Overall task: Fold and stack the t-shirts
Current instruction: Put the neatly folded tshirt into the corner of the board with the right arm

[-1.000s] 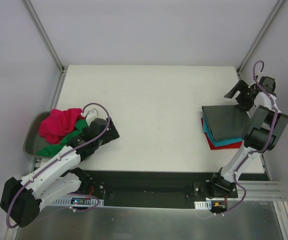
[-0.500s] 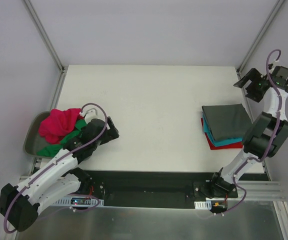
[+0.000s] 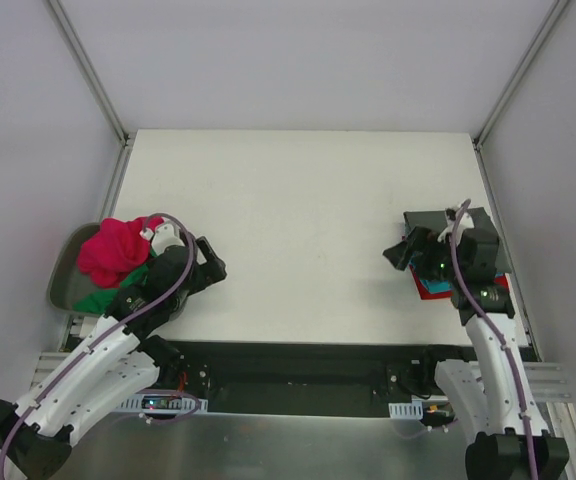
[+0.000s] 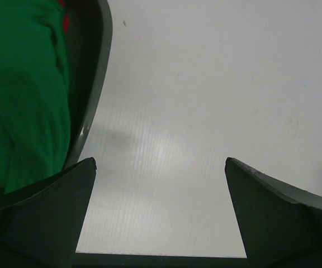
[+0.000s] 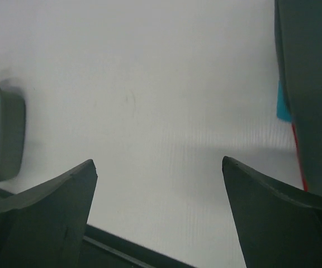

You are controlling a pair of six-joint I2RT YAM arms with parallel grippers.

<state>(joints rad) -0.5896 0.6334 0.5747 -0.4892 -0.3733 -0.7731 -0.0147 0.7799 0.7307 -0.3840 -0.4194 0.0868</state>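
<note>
A folded stack lies at the table's right: dark grey t-shirt on top, teal t-shirt and red t-shirt under it, mostly hidden by my right arm. My right gripper is open and empty at the stack's left edge, pointing left. In the right wrist view it hangs over bare table, with the grey shirt, a teal corner and a red edge at right. The magenta pink t-shirt and green t-shirt lie crumpled in the tray. My left gripper is open and empty just right of the tray, also seen over bare table in the left wrist view.
The grey-green tray sits at the table's left edge; its rim and the green shirt fill the left of the left wrist view. It also shows far left in the right wrist view. Metal frame posts stand at the back corners.
My right arm has swung from the far right back corner down and toward me, over the stack, its gripper now pointing left. My left arm has risen slightly.
</note>
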